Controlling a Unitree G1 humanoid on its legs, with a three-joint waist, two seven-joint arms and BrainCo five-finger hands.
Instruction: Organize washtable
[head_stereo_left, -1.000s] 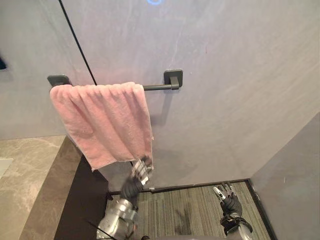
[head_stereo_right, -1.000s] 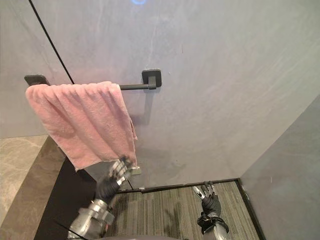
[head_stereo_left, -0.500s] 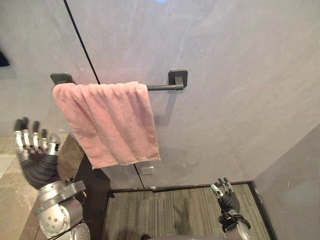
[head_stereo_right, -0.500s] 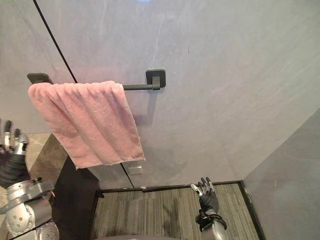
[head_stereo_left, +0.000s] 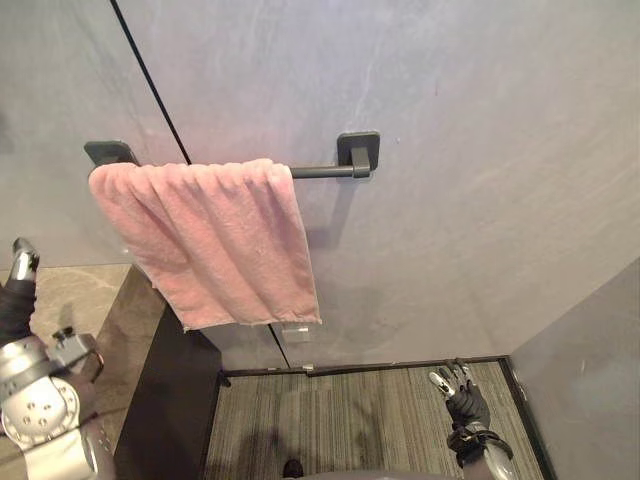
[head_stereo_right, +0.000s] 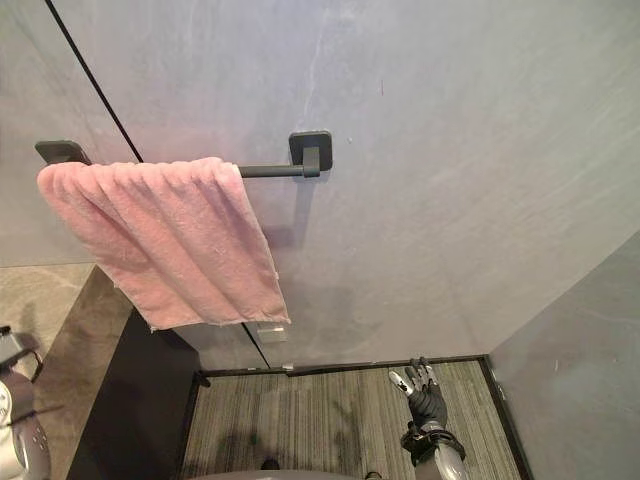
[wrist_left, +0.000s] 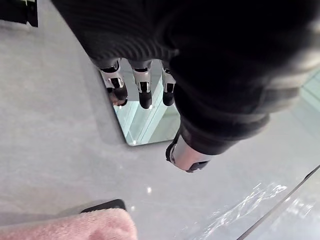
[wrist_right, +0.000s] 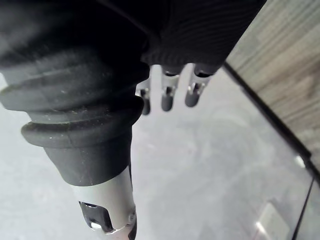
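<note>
**Pink towel on the bar, both hands empty**

The pink towel hangs folded over the dark towel bar, which is fixed to the grey wall by a bracket at each end. The cloth covers the end of the bar nearer the left hand and leaves bare the stretch next to the far bracket. Its lower edge slopes, with the corner nearer the left hand hanging lowest.

The left hand is raised beside the stone counter. The towel is above it and off to its right, well apart from it. In the left wrist view its fingers are relaxed and nearly straight, with nothing between them and the thumb. Past them are the wall and a pale reflective panel, and an end of the towel shows just beside the near bracket.

The right hand is held low over the striped floor, with the towel well above it and to its left. In its own wrist view the fingers point straight out, loosely spread, and hold nothing. Neither hand touches the towel or the bar.
</note>
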